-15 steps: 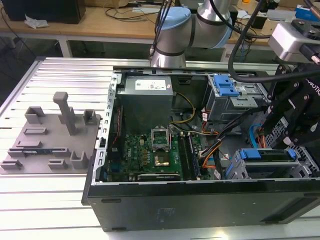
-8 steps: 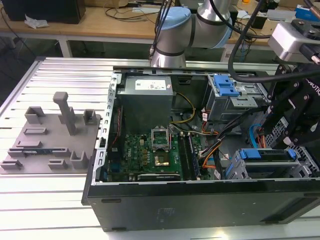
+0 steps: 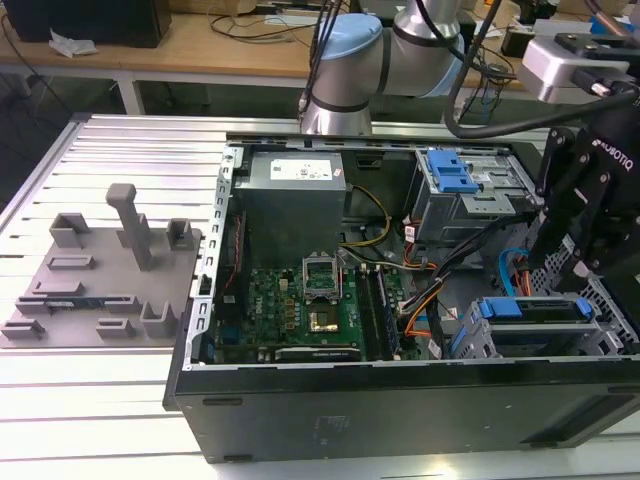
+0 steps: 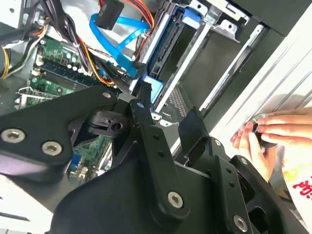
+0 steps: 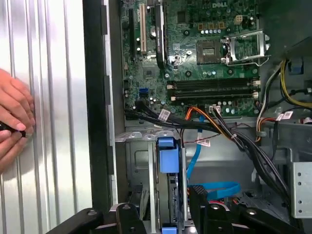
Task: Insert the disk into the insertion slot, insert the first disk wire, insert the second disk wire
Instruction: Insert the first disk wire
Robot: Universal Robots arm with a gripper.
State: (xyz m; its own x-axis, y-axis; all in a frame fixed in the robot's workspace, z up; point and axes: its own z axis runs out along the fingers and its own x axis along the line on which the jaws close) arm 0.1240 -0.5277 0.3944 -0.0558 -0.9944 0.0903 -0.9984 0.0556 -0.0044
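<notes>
**Gripper spread over the seated disk**

In the first wrist view the black 2-fingered gripper [image 5: 161, 204] stands released. Its jaws are apart, with 1 finger on either side of the flat silver hard drive in its bright blue plastic caddy, the disk [image 5: 167, 156]. I cannot tell whether either finger touches it. In the exterior view the disk lies inside the low bay of grey perforated sheet metal, the insertion slot [image 3: 468, 335], within the open black computer case [image 3: 400, 400] on the exterior view's right. A light blue flat cable [image 5: 214, 189] curls just beside the slot. Outside the case, a person's hand [image 5: 14, 122] rests on the ribbed aluminium table [image 5: 63, 97], pinching a small black object [image 5: 5, 127].
</notes>
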